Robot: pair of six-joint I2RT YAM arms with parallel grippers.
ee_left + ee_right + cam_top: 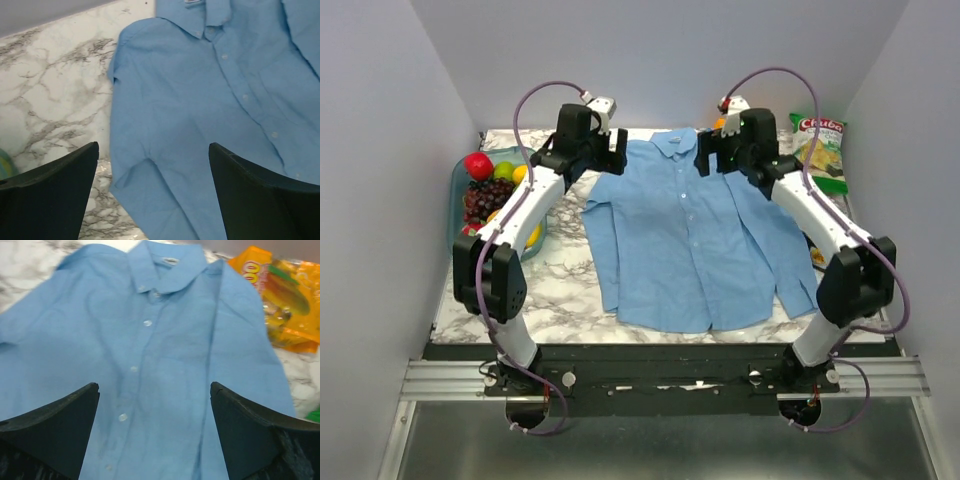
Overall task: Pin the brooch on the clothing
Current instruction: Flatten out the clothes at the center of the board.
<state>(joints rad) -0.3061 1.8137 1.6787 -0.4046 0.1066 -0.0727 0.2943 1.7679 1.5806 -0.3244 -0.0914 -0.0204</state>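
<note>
Both tools stand spread wide with nothing pinched between their fingers: the left tool hangs over the shoulder of the shirt on the left of the overhead view, and the right tool hangs over the opposite shoulder, near the collar. I count two arms, two tools and one shirt. It is light blue and long-sleeved, and it lies flat, front up, in the middle of the marbled surface, with its collar at the far end and its hem toward the arm bases. Its sleeves are folded in along the body. From the right wrist I can pick out several white buttons clearly on the placket below the collar. The brooch I cannot make out in any view. At the far right corner lies one green snack bag, and just beside the shirt's shoulder there is one orange packet. On the left edge sits one clear dish holding fruit: one red apple, one green fruit, some yellow fruit and one bunch of dark grapes. The dish stands apart from the shirt.
</note>
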